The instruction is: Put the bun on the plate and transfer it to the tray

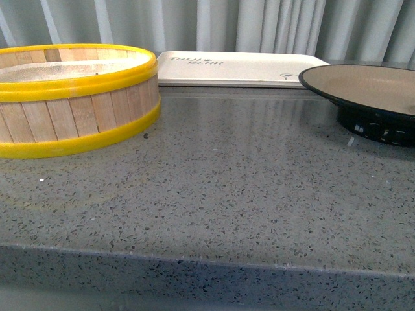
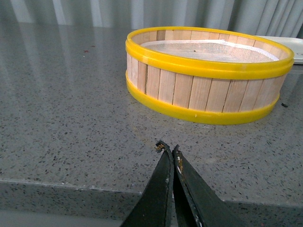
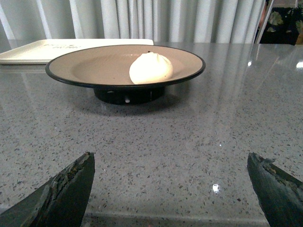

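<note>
A pale pleated curtain (image 1: 259,26) hangs behind a grey speckled stone tabletop (image 1: 227,194), which shines faintly under the light. I take the plate (image 3: 94,66) as my mark: wide and shallow, tan-brown inside, with a thin black rim and a black foot. It stands on the tabletop over on my right side. In the front view its right part runs out of the picture.

The bun (image 3: 150,67) is on the plate. It is small, cream-white and pinched at the top, and it rests on the tan floor a little off the plate's centre, upright and well inside the rim.

The tray (image 1: 240,68) lies behind the plate and stretches away to the plate's left. It is flat and cream-white with dark lettering near its left end. From the front the plate's rim overlaps the tray's right end; I cannot tell whether they touch.

The steamer basket (image 1: 78,110), with wooden slats between two yellow bands, sits well to the left of the plate, with bare tabletop between them.

My right hand (image 3: 170,156) is on the near side of the plate, facing it and clearly apart from it. Its two dark fingers are spread wide and it holds nothing.

My left hand (image 2: 168,147) is far to the plate's left, above the near edge of the tabletop and facing the basket's wall. It is clenched, its fingers pressed together at the tips with nothing between them.
</note>
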Controlling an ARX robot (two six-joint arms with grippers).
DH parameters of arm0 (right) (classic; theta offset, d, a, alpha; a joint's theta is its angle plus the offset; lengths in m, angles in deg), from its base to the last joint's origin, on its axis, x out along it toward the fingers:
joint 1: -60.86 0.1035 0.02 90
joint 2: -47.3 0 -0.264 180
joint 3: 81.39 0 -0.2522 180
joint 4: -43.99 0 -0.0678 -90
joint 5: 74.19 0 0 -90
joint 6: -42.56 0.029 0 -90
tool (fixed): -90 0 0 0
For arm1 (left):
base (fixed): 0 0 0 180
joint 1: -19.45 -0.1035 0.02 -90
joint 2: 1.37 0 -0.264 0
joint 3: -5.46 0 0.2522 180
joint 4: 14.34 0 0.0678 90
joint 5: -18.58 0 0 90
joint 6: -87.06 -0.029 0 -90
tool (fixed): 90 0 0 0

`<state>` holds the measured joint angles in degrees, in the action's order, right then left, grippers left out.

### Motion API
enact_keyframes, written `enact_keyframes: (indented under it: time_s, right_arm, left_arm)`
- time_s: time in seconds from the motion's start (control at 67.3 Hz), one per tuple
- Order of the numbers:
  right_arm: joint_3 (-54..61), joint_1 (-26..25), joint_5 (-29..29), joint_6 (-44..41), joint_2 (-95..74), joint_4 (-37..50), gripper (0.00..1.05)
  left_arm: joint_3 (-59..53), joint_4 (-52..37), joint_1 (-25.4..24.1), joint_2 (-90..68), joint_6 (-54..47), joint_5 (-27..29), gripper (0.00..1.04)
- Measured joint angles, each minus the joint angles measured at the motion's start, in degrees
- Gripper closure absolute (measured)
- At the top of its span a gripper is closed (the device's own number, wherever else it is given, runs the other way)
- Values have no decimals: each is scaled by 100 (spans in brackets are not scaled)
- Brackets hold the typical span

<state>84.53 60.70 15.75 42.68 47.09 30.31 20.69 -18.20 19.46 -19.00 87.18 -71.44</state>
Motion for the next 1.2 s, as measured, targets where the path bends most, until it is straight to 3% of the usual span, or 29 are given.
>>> enact_keyframes:
  time_s: [0.46, 0.564, 0.787, 0.995, 1.025, 1.084, 1.144, 1.203]
  right_arm:
    - [0, 0, 0, 0, 0, 0, 8]
    - [0, 0, 2, 0, 0, 0, 8]
    - [0, 0, 2, 0, 0, -2, 8]
    - [0, 2, 9, 2, -2, -4, 8]
    - [-15, 72, 234, 79, -52, -57, 8]
    - [-238, 216, 1401, 479, -529, -166, 8]
    - [-527, -120, 1744, 1038, -1244, 247, 8]
    - [-968, -848, 1193, 1637, -2159, 1025, 8]
  left_arm:
    - [-2, 739, 0, 756, 0, 2, 101]
    - [0, 1698, 0, 1534, 0, 2, 101]
    - [0, 1759, 0, 1735, 0, 2, 101]
    - [0, 1759, 0, 1740, 2, 2, 66]
    - [0, 1759, 0, 1740, 2, 2, 62]
    - [0, 1759, 0, 1740, 2, 2, 51]
    - [0, 1759, 0, 1740, 2, 4, 41]
    - [0, 1759, 0, 1740, 2, 2, 26]
